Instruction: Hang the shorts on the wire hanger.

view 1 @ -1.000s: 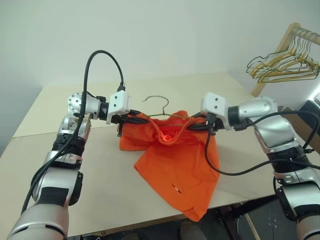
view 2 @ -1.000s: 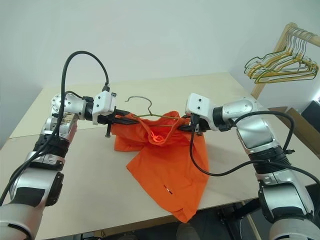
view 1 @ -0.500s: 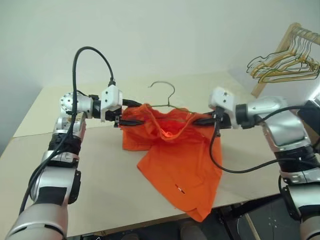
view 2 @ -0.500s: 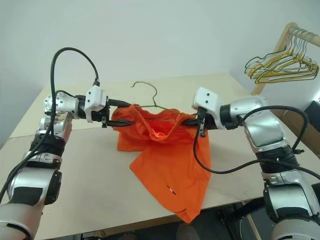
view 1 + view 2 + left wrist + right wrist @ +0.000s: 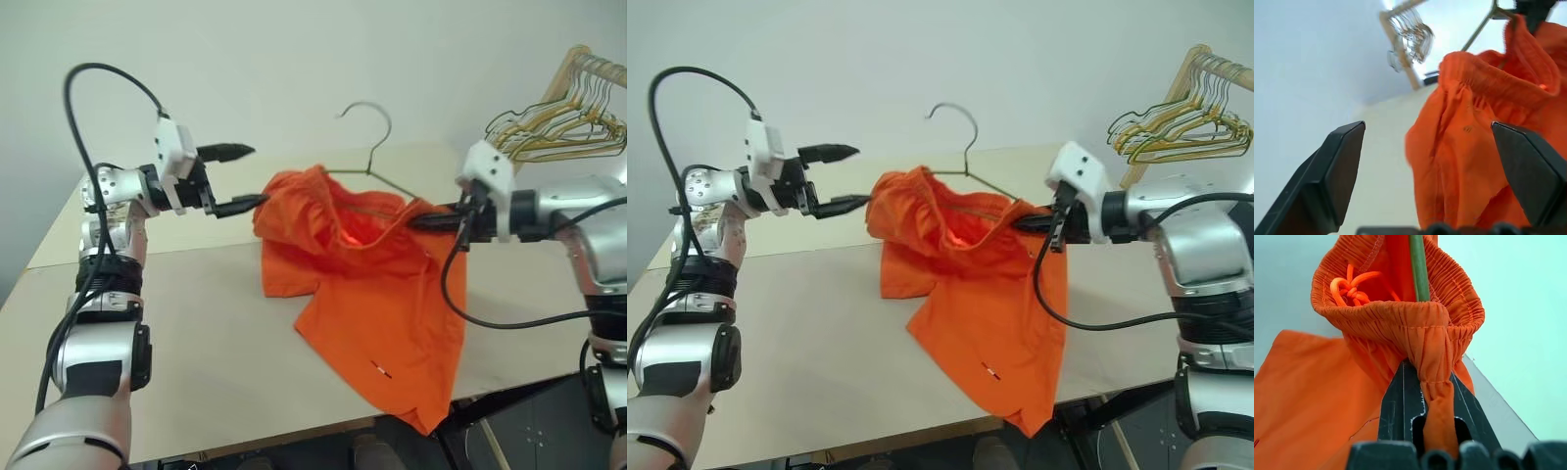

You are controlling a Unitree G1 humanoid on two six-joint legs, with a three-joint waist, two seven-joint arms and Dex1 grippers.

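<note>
Shorts (image 5: 367,284): orange fabric, draped on wire hanger (image 5: 377,147), raised over table (image 5: 196,323), one leg trailing. Soft, light, likely slippery on wire; best grip: gathered waistband. My right claw (image 5: 416,221) clamped on waistband. My left claw (image 5: 240,176) wide open, empty, just beside shorts.

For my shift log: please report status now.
Left gripper open, off the shorts. Right gripper shut on waistband. Wire hanger inside shorts. Nothing blocking.
</note>
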